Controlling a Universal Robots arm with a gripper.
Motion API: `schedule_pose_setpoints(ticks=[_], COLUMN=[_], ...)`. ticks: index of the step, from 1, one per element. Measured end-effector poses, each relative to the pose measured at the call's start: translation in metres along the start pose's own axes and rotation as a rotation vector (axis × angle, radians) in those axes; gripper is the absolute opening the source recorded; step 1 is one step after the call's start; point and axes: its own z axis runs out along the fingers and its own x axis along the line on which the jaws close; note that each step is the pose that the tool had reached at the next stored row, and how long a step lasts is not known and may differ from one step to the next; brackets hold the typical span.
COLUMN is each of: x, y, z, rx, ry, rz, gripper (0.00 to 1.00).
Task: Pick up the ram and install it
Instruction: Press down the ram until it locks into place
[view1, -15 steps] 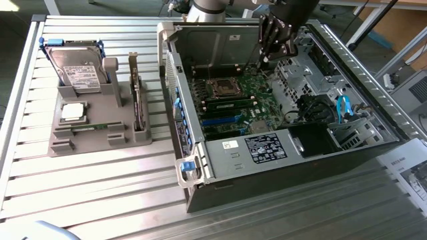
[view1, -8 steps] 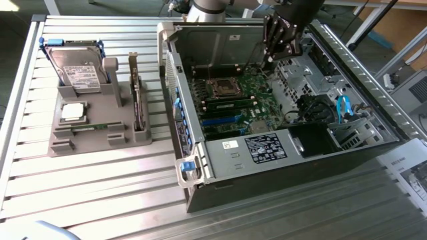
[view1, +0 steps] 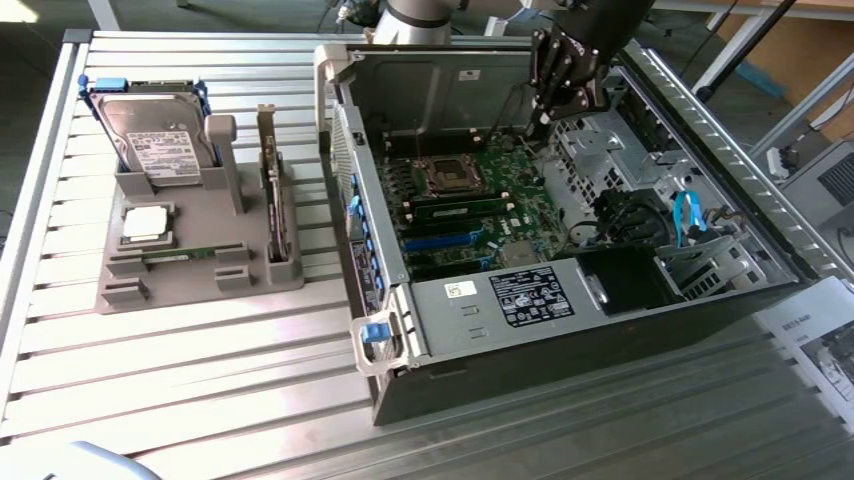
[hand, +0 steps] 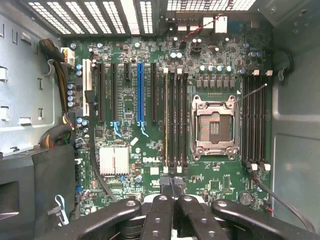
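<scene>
Closed end effector (hand: 172, 189) hangs over the open computer case (view1: 441, 85), where one ram (view1: 457, 207) sits slotted.

Slatted metal table (view1: 200, 380) under bright, uneven light.
Glare in pale patches across the table's slats; beyond its far edge, grey floor (view1: 227, 10); off its side at the exterior view's right, a brown panel (view1: 801, 55), a slanting black pole (view1: 747, 45), a white power strip (view1: 778, 160) and a grey cabinet (view1: 830, 190); on the table's corner there, a printed sheet (view1: 817, 345).
</scene>
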Motion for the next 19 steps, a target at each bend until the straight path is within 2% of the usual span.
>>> schedule_pose_setpoints(ticks=[8,19], x=[0.0,0.0], y=[-0.0001,-0.0003], z=[0.003,0.0118], rx=[0.0001,0.0036], ry=[-0.0009,-0.0009], rz=[0.0,0.0], gripper=[0.1,0.1])
